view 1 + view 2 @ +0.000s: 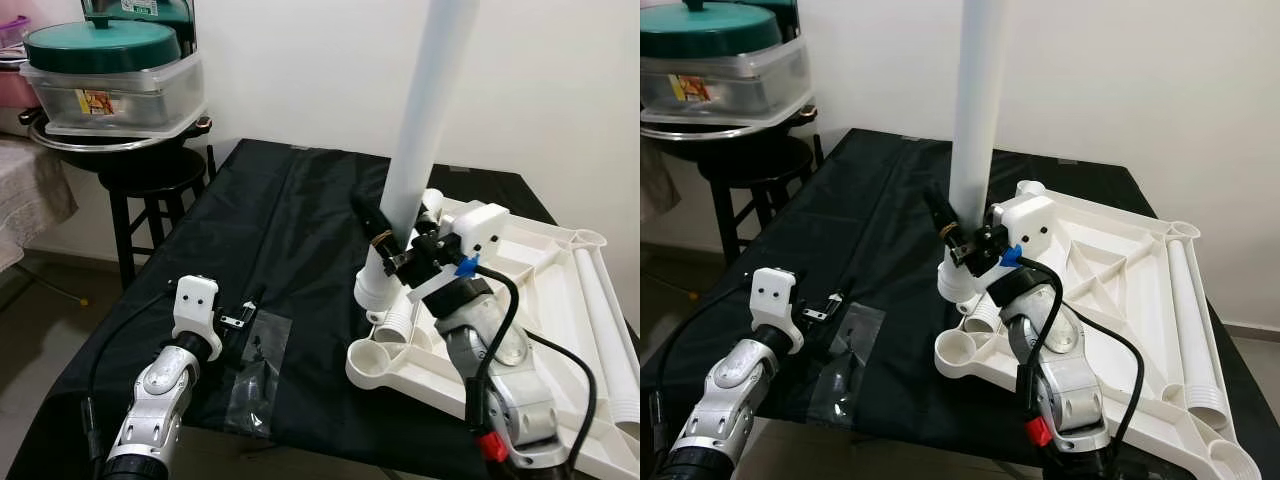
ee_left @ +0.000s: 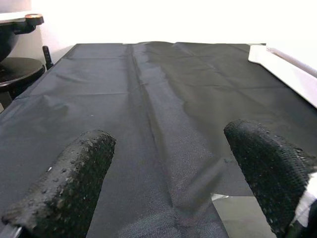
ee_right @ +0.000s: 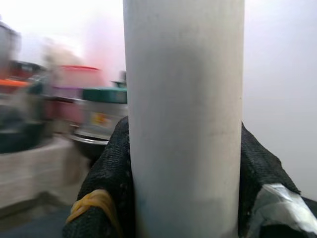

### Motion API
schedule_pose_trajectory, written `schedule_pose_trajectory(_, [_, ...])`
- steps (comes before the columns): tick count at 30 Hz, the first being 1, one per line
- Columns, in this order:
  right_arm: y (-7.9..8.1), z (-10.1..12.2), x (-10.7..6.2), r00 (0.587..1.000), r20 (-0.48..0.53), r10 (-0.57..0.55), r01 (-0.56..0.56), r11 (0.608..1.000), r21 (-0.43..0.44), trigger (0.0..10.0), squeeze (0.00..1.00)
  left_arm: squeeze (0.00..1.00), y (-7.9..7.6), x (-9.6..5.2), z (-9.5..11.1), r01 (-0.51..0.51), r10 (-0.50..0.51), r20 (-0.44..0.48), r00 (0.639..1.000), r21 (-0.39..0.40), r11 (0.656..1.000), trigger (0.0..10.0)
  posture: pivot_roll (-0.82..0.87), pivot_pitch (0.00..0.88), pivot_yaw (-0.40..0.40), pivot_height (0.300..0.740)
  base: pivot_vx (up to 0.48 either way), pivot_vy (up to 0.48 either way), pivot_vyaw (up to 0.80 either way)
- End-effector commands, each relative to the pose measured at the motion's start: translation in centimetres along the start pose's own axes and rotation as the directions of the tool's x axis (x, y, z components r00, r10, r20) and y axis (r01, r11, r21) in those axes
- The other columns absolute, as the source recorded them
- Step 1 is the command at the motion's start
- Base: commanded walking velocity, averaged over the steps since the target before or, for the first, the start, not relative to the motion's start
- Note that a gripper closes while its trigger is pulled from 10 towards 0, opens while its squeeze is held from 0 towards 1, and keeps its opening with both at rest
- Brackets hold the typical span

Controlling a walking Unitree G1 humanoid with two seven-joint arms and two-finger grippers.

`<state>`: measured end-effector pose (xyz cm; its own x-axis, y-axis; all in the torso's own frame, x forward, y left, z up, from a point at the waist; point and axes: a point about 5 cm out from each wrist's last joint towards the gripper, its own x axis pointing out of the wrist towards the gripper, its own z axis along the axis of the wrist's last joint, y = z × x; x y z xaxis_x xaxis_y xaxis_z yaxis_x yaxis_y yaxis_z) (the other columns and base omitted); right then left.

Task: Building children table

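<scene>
A white plastic tabletop [image 1: 520, 300] lies upside down on the black-covered table [image 1: 290, 230], its ribs and corner sockets facing up. A long white table leg [image 1: 425, 120] is held nearly upright in the air by the tabletop's left edge. My right gripper [image 1: 390, 245] is shut on the leg low down, just above its free lower end; in the right wrist view the leg [image 3: 183, 114] runs between the black fingers [image 3: 106, 183]. My left gripper [image 1: 240, 320] rests low over the front left of the table, open, with only black cloth [image 2: 163, 124] between its pads.
A clear plastic bag [image 1: 258, 365] with small hardware lies by the left gripper. One more white leg lies along the tabletop's right side, and another at its left side. A black stool [image 1: 150, 185] carrying stacked containers [image 1: 110, 75] stands at the far left. A white wall is behind.
</scene>
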<state>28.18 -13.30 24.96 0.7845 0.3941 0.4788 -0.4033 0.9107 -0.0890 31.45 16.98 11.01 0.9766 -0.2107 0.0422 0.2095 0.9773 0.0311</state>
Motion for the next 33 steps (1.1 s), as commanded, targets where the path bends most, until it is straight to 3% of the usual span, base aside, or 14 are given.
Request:
schedule_pose_trajectory(1, [-0.9, 0.0, 0.0, 0.998, -0.002, -0.059, 0.059, 0.998, -0.034, 10.0, 0.0, 0.0, -0.2, 0.1, 0.0, 0.015, -0.015, -0.002, 1.0, 0.019, 1.0, 10.0, 0.04, 0.0, -0.078, 0.74, 0.0, 0.0, 0.0])
schedule_pose_trajectory(6, [-1.9, 0.3, 0.1, 0.99, 0.008, -0.14, 0.14, 0.987, -0.073, 10.0, 0.0, 0.0, -0.2, 0.1, 0.5, 0.02, -0.021, 0.025, 0.999, 0.025, 0.999, 10.0, 0.05, 0.0, -0.079, 0.74, 0.0, -0.425, 0.0])
schedule_pose_trajectory(20, [-1.5, 0.0, 1.0, 0.989, -0.01, -0.148, 0.147, 0.983, -0.107, 10.0, 0.0, 0.0, 0.0, 0.4, 1.6, 0.011, -0.013, 0.068, 0.998, 0.037, 0.999, 10.0, 0.05, 0.0, -0.08, 0.74, 0.0, -0.48, 0.0])
schedule_pose_trajectory(24, [-1.5, -0.3, 1.2, 0.987, -0.028, -0.16, 0.154, 0.978, -0.139, 10.0, 0.0, 0.0, -0.2, 0.5, 1.7, 0.011, -0.014, 0.072, 0.997, 0.035, 0.999, 10.0, 0.06, 0.0, -0.086, 0.74, 0.0, -0.48, 0.8])
schedule_pose_trajectory(33, [-1.5, -0.5, 1.4, 0.985, -0.023, -0.173, 0.169, 0.979, -0.115, 10.0, 0.0, 0.0, -0.1, 0.5, 1.8, 0.01, -0.012, 0.076, 0.997, 0.034, 0.999, 10.0, 0.06, 0.0, -0.085, 0.74, 0.0, -0.48, 0.53])
